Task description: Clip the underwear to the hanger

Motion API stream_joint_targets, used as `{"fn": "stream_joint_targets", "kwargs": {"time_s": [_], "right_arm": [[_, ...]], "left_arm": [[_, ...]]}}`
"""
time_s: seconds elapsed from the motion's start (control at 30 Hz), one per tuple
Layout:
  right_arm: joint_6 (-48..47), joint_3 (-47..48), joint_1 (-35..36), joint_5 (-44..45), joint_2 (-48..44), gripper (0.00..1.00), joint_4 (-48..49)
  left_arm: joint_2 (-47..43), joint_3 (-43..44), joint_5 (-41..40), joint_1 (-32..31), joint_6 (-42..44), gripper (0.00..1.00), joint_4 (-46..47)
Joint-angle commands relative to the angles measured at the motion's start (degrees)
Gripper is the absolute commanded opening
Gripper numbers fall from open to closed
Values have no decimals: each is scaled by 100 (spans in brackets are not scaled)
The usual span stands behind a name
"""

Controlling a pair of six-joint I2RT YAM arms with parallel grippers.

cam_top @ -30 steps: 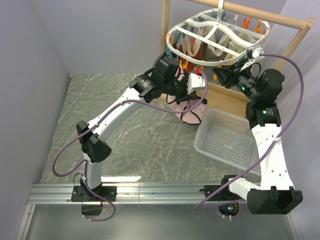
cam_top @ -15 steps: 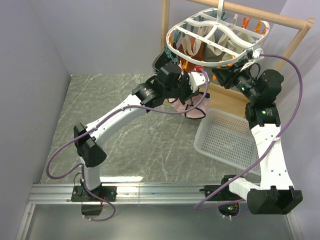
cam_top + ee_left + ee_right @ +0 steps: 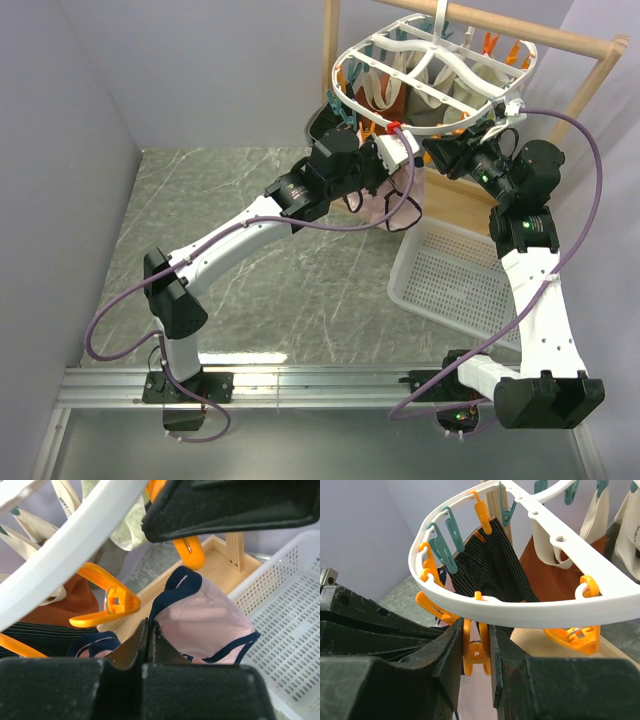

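Note:
The pale pink underwear with navy edging hangs from my left gripper, just under the near rim of the white oval hanger. In the left wrist view my left gripper is shut on the navy waistband of the underwear, below an orange peg. My right gripper is at the hanger's near rim. In the right wrist view my right gripper is shut on an orange peg hanging from the hanger rim, squeezing its handles, with pink fabric below.
A wooden rack frame carries the hanger. A white mesh basket sits on the table under my right arm. A black striped garment and cream and rust garments hang from other pegs. Teal pegs line the rim.
My left gripper has risen and moved forward with the underwear, up to the hanger's near rim. The right gripper has stayed at the rim.

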Motion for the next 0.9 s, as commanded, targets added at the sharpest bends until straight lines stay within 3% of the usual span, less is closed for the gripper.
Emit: {"fn": "stream_joint_targets", "kwargs": {"time_s": [0.0, 0.87], "right_arm": [[129, -54, 40, -58, -29, 0, 217], [384, 60, 49, 65, 103, 0, 270]], "left_arm": [[-102, 285, -161, -29, -99, 0, 369], [214, 250, -117, -134, 305, 0, 281]]}}
